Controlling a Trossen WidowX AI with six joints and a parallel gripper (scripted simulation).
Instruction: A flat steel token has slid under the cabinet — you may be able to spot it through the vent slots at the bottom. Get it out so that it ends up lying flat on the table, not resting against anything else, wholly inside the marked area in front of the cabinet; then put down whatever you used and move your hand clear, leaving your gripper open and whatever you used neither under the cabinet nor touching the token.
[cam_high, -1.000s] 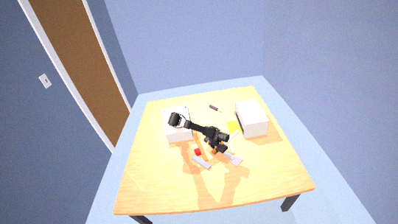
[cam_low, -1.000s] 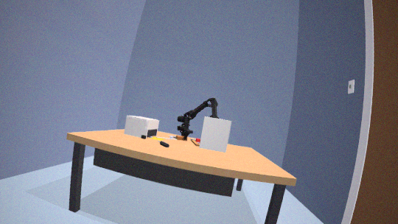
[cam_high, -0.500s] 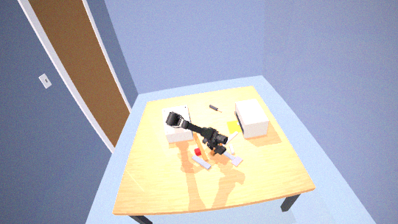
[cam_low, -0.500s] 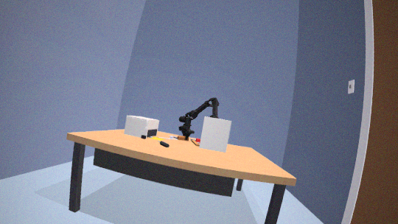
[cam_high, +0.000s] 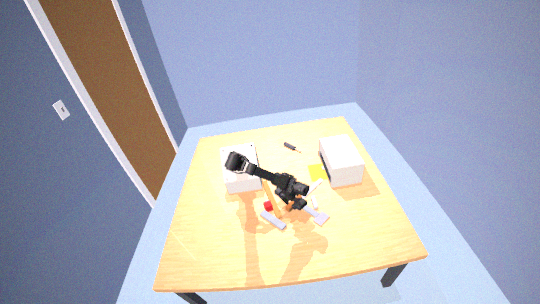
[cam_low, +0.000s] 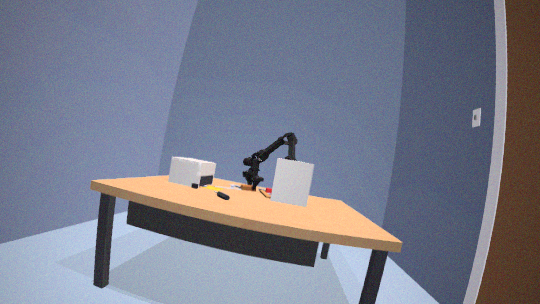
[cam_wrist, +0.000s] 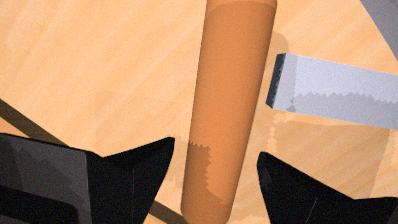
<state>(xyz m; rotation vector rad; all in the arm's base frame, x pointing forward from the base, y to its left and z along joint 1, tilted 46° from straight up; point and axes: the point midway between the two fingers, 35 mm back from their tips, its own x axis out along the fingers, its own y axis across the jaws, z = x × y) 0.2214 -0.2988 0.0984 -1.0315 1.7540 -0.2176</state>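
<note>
The white cabinet (cam_high: 345, 162) (cam_low: 184, 171) stands on the table, its dark slot facing the yellow marked area (cam_high: 316, 171) (cam_low: 215, 188). I cannot make out the token in any view. My gripper (cam_wrist: 216, 151) (cam_low: 254, 187) is open, low over the table. An orange handle (cam_wrist: 227, 90) (cam_low: 246, 187) lies between the parted fingertips, with a gap on each side. A pale flat bar (cam_wrist: 340, 90) ends just right of the handle in the wrist view. A tool with a flat pale blade (cam_high: 321, 219) lies beside the gripper; I cannot tell whether the handle belongs to it.
A red block (cam_high: 268, 206), a long wooden strip (cam_high: 270, 197) and a grey bar (cam_high: 273, 220) lie near the gripper. Thin white pieces (cam_high: 314, 202) lie toward the cabinet. A dark-handled tool (cam_high: 290, 146) (cam_low: 223, 195) lies farther off. A second white box (cam_high: 243, 186) (cam_low: 293, 182) stands by the arm.
</note>
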